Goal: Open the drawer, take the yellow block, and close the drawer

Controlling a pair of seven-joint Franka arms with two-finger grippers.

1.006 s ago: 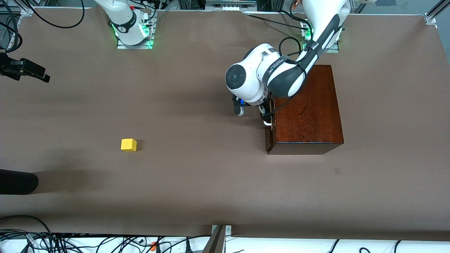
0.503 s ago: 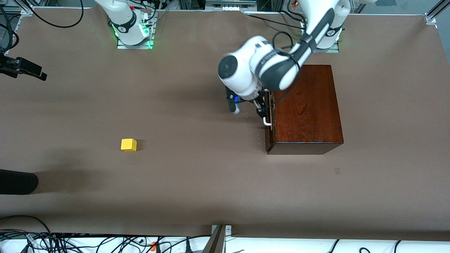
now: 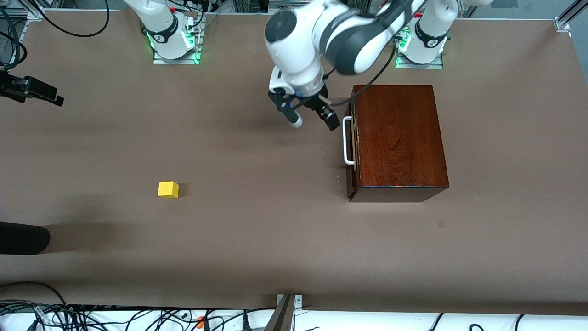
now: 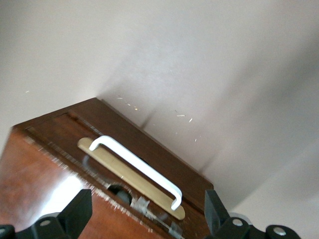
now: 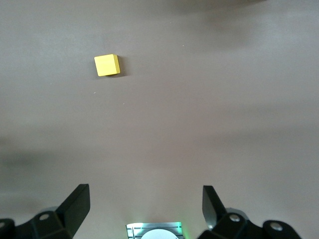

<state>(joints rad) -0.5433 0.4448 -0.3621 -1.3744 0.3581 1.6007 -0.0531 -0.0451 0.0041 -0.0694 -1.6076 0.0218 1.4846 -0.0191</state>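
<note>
The drawer (image 3: 351, 151) of the dark reddish-brown wooden box (image 3: 397, 138) is shut; its white bar handle (image 3: 347, 140) faces the right arm's end of the table. My left gripper (image 3: 312, 118) hangs open and empty above the table, just in front of the drawer; the left wrist view shows the handle (image 4: 137, 169) between my open left gripper's (image 4: 144, 219) fingers but farther off. The yellow block (image 3: 168, 189) sits alone on the table, nearer the front camera and toward the right arm's end. My right gripper (image 3: 46, 94) waits open, high over that end; the right wrist view shows the block (image 5: 107, 65) below it.
A dark rounded object (image 3: 23, 237) lies at the table's edge at the right arm's end, nearer the front camera than the block. Cables (image 3: 92, 317) run along the table's front edge. The brown table (image 3: 257, 230) stretches between block and box.
My left gripper has come off the drawer handle, risen and moved toward the robot bases. The drawer stays shut. The right arm and the block have hardly moved.
</note>
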